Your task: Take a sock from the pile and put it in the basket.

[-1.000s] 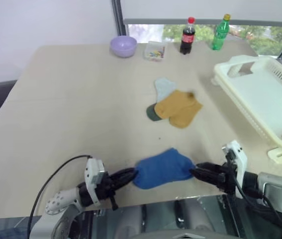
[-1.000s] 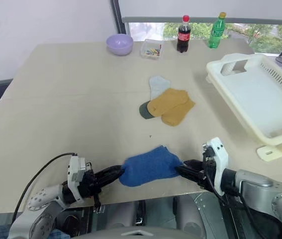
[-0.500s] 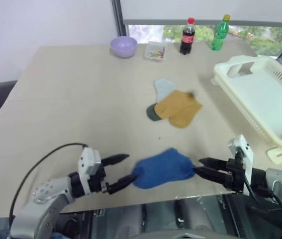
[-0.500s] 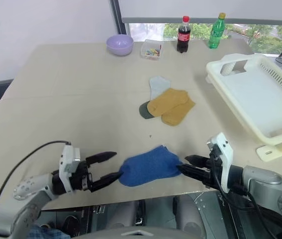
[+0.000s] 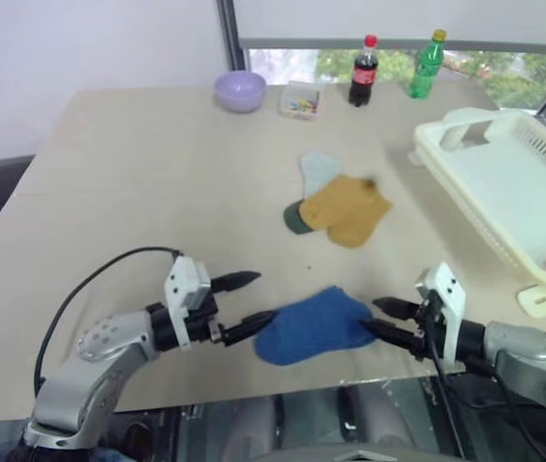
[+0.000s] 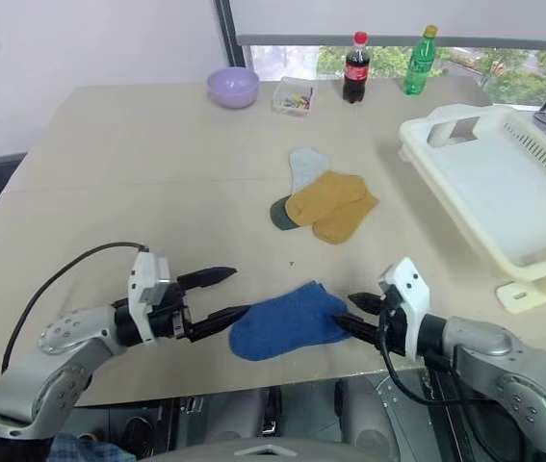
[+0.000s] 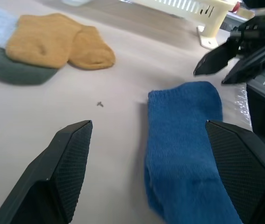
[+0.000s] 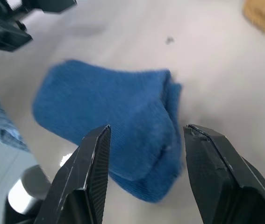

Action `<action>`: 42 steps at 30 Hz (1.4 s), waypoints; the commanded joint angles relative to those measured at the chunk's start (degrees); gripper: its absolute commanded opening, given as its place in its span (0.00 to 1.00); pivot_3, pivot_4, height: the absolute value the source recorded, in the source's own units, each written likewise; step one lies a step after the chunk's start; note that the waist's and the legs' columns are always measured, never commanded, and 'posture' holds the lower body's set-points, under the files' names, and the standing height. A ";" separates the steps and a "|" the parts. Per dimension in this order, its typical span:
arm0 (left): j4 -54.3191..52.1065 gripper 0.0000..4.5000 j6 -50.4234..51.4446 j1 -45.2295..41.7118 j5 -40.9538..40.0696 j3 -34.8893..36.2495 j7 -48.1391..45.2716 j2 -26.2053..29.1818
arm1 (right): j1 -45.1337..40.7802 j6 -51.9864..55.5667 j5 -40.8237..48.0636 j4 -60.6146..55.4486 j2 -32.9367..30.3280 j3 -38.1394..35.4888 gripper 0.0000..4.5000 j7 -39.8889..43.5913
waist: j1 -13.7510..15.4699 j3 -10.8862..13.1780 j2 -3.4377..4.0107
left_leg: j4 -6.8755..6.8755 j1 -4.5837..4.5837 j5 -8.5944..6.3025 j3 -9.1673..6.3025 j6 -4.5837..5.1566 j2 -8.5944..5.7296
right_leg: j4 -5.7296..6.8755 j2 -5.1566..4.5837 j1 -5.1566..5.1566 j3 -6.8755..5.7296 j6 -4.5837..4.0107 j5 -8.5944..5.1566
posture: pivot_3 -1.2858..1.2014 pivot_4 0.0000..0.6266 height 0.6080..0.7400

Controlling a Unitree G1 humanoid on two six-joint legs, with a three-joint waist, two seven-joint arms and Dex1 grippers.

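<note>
Head views: my left gripper [image 5: 245, 301] is spread wide and empty, the blue sock [image 5: 313, 324] off its lower tip. My right gripper [image 6: 358, 314] is half open, empty, at the sock's other end. The basket [image 5: 504, 188] is well beyond my right fingers.

Left wrist view: the pile [image 7: 43, 46] lies apart, beyond.

Right wrist view: the sock bunches at the table edge; a shallow pinch could slip.
</note>
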 commanded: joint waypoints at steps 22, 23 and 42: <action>7.77 0.94 -3.90 -7.92 2.54 3.03 -2.37 0.74 | -10.93 6.08 -9.13 8.76 20.21 0.16 0.02 -9.03 | -0.02 -0.05 -0.08 | 0.06 0.04 0.00 -0.02 0.00 0.06 | 0.08 0.14 0.04 -0.03 -0.03 0.01 | 0.52 0.24 1.00; 8.22 0.94 -3.95 -8.60 2.73 2.89 -2.46 0.68 | -11.56 6.81 -8.71 9.11 21.40 -0.76 0.02 -10.07 | -0.02 -0.05 -0.08 | 0.06 0.03 0.00 -0.01 0.00 0.06 | 0.08 0.14 0.04 -0.02 -0.03 0.02 | 0.52 0.24 1.00; 16.19 0.94 -5.09 -15.54 7.63 -0.12 -2.16 -1.52 | -9.74 2.75 -14.15 -0.04 8.59 -1.96 0.48 0.55 | -0.09 -0.06 -0.10 | 0.04 0.00 0.00 0.01 0.00 0.03 | 0.04 0.13 0.06 -0.02 -0.03 0.02 | 0.52 0.24 1.00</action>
